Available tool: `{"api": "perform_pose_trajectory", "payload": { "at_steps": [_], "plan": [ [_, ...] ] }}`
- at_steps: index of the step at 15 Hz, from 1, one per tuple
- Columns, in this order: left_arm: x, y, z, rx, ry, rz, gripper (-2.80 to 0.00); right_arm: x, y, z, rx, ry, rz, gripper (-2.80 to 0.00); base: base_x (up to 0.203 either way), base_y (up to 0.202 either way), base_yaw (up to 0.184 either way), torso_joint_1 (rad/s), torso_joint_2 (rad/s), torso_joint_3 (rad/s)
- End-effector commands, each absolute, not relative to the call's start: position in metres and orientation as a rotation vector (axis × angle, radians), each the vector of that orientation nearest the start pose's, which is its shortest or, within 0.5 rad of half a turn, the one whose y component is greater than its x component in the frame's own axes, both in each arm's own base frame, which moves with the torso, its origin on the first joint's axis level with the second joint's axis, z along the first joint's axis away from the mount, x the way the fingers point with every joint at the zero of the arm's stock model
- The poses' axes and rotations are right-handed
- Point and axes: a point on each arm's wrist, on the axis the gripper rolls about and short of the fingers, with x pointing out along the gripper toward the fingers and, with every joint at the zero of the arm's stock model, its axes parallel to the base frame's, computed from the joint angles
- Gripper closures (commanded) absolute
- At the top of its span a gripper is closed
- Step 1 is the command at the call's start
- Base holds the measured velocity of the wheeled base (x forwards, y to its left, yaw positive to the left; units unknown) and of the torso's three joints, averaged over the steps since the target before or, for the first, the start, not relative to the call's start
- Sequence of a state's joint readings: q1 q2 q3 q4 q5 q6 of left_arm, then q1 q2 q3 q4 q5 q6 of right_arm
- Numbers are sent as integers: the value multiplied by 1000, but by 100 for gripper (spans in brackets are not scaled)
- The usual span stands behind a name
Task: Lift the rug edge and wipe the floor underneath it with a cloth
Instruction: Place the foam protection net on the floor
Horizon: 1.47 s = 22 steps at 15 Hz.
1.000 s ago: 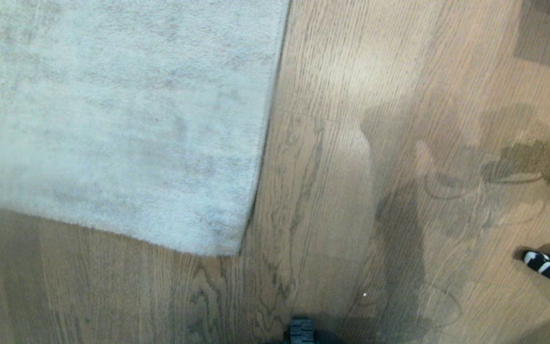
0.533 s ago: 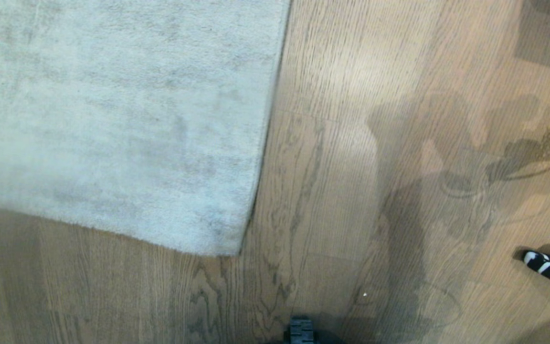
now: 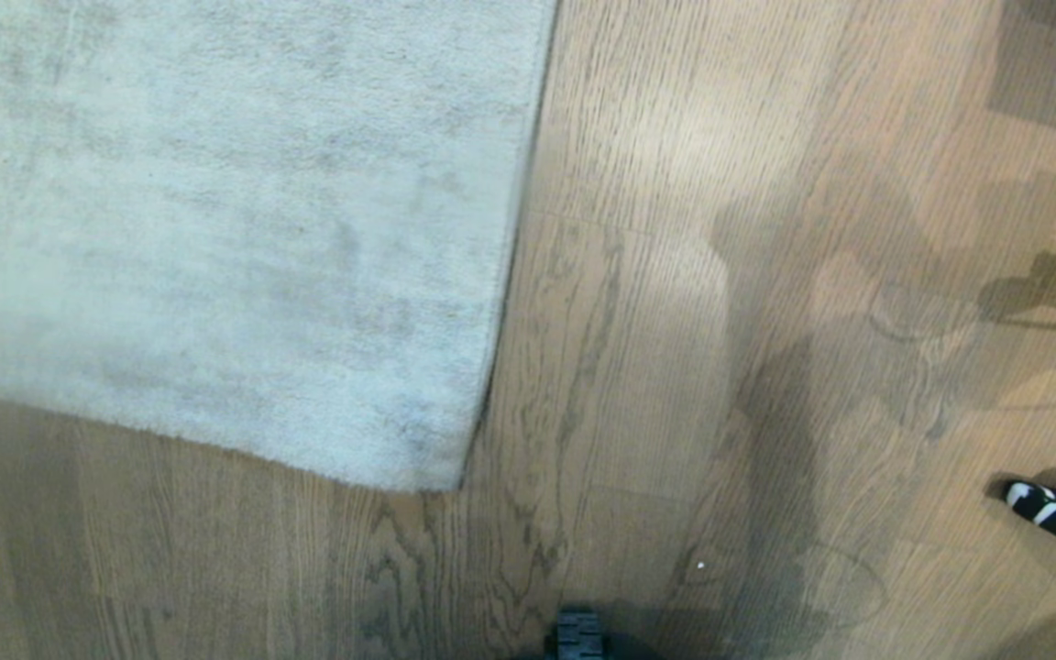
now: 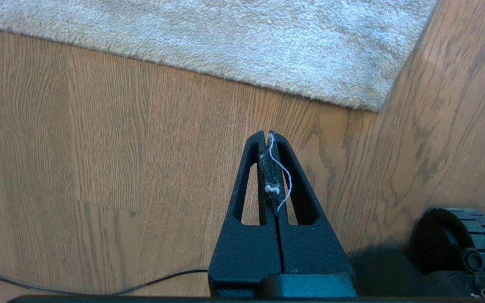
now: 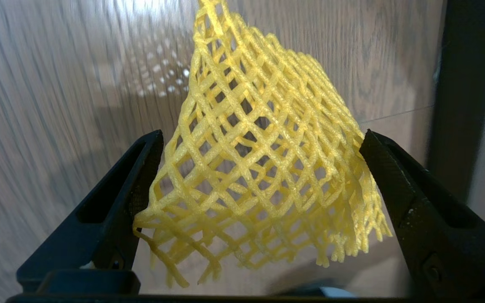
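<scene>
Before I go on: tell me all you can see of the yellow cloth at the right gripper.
The cloth is a bright yellow open mesh of foamy-looking diamond-net strands, with loose cut ends along one edge. It hangs spread like a fan between the wide-apart fingers of the right gripper, narrowing to a point away from the camera. It touches both fingers' inner faces and sits clear above the wood floor, which looks streaked behind it. The head view does not show it.

floor [image 3: 675, 137]: brown wood-grain planks | light: glare patch, soft shadows
</scene>
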<state>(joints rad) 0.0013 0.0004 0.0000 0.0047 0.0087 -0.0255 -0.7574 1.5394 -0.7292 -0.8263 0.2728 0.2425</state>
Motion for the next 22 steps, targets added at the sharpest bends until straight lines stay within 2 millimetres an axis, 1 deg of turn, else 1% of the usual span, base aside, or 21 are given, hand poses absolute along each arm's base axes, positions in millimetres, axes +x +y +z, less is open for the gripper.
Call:
{"api": "perform_pose_trajectory", "payload": {
  "at_steps": [1,2,3,4,5,7,8,9,10,11,12,13,14,17,22],
  "plan": [
    [-23,0,75,-26,4,11,0,200,-183,255,279,-186,-459,-280,0,0,0,0,0,0],
    [-23,0,75,-26,4,11,0,199,-183,259,277,-196,-436,-280,0,0,0,0,0,0],
    [-23,0,75,-26,4,11,0,198,-184,248,294,-136,-448,-280,0,0,0,0,0,0],
    [-23,0,75,-26,4,11,0,195,-185,232,304,-40,-476,-280,0,0,0,0,0,0],
    [-23,0,75,-26,4,11,0,193,-185,231,250,-10,-481,-280,0,0,0,0,0,0],
    [-23,0,75,-26,4,11,0,195,-186,258,167,-165,-398,-280,0,0,0,0,0,0],
    [-23,0,75,-26,4,11,0,194,-189,257,148,-162,-371,-280,0,0,0,0,0,0],
    [-23,0,75,-26,4,11,0,192,-192,247,109,-85,-386,-280,0,0,0,0,0,0],
    [-23,0,75,-26,4,11,0,190,-192,242,-3,-37,-392,-280,0,0,0,0,0,0],
    [-23,0,75,-26,4,11,0,189,-192,241,-97,-35,-382,-280,0,0,0,0,0,0],
    [-23,0,75,-26,4,11,0,187,-191,237,-99,-37,-360,-280,0,0,0,0,0,0],
    [-23,0,75,-26,4,11,0,183,-192,222,-9,0,-369,-280,0,0,0,0,0,0],
    [-23,0,75,-26,4,11,0,179,-193,213,1,33,-408,-280,0,0,0,0,0,0],
    [-23,0,75,-26,4,11,0,177,-192,211,27,8,-422,-280,0,0,0,0,0,0],
    [-23,0,75,-26,4,11,0,176,-192,211,18,-3,-428,-280,0,0,0,0,0,0]
  ]
}}
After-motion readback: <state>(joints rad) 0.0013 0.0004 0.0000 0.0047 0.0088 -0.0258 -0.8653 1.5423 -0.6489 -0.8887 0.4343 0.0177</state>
